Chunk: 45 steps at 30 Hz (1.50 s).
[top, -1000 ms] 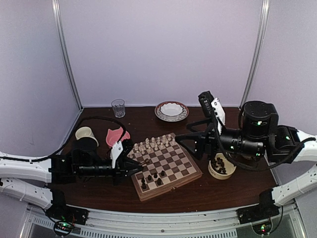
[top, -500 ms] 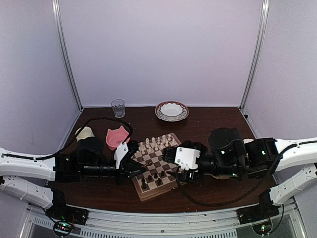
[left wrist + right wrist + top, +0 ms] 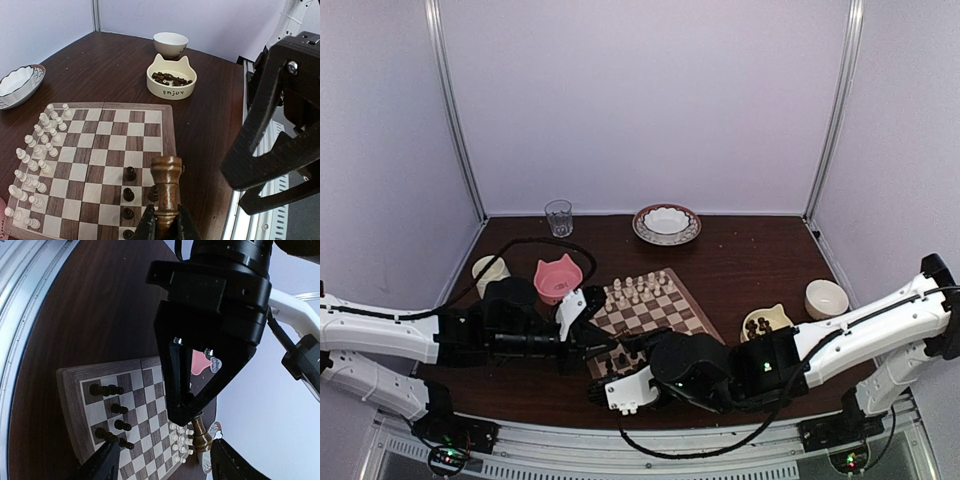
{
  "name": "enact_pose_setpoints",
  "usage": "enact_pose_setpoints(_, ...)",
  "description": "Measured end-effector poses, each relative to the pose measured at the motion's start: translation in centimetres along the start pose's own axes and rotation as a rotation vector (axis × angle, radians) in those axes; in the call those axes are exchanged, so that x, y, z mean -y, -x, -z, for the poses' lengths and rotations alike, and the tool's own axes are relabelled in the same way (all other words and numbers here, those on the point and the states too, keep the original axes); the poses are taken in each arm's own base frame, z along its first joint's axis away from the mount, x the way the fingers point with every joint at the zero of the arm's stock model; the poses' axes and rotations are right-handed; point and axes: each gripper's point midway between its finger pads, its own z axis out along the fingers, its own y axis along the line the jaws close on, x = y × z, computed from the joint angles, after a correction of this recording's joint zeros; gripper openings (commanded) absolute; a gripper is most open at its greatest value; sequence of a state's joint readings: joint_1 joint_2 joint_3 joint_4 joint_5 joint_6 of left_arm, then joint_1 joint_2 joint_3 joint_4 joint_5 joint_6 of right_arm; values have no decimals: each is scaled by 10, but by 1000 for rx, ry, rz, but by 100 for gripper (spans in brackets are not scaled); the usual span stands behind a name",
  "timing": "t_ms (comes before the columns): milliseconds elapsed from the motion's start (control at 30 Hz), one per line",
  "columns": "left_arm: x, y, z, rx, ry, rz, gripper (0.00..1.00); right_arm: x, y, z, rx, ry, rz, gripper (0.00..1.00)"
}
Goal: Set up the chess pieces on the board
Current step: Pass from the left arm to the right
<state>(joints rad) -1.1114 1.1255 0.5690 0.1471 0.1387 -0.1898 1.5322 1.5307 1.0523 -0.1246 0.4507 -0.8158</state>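
left pincer (image 3: 165,224) is clamped tight on one dark brown chess piece (image 3: 166,187), pinching it by the head end. the piece's long axis runs straight out past the fingertips, base away from the wrist. right under that tip lies the board (image 3: 165,107). the few dark pieces (image 3: 129,193) already standing sit just below the held one, with the pale ones (image 3: 35,150) well off to the pincer's left. a cat-eared bowl (image 3: 171,91) with more dark bits sits far ahead of the tip.

right pincer (image 3: 165,460) is nose to nose with the left one, jaws spread wide, nothing between them. from its wrist the held piece lies dead ahead, a little off the middle of the gap, touching neither finger. so the left arm has it and the right is only near. my read: whether it's a handover or a set-down, that outward-pointing axis decides the approach.
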Motion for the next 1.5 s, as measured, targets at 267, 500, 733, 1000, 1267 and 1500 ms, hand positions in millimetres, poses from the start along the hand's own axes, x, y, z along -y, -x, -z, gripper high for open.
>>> enact_pose_setpoints(267, 0, 1, 0, 1, 0, 1, 0, 17, -4, -10, -72, -112, 50, 56)
enact_pose_setpoints(500, 1, 4, -1, 5, -5, 1, 0, 19, -3, -18, -105, -128, 85, 51)
enact_pose_setpoints(733, 1, 0, -1, -14, -7, 4, 0, 14, -9, -33, -170, -146, 138, 41)
enact_pose_setpoints(1000, 1, -4, -1, -28, -6, 6, 0, 19, -17, -36, -203, -167, 139, 23)
enact_pose_setpoints(1267, 0, -9, -1, -50, 2, 9, 0, 19, -17, -36, -198, -167, 136, 8)
enact_pose_setpoints(1500, -1, -10, 0, -56, 2, 11, 0, 18, -17, -36, -184, -168, 120, 34)
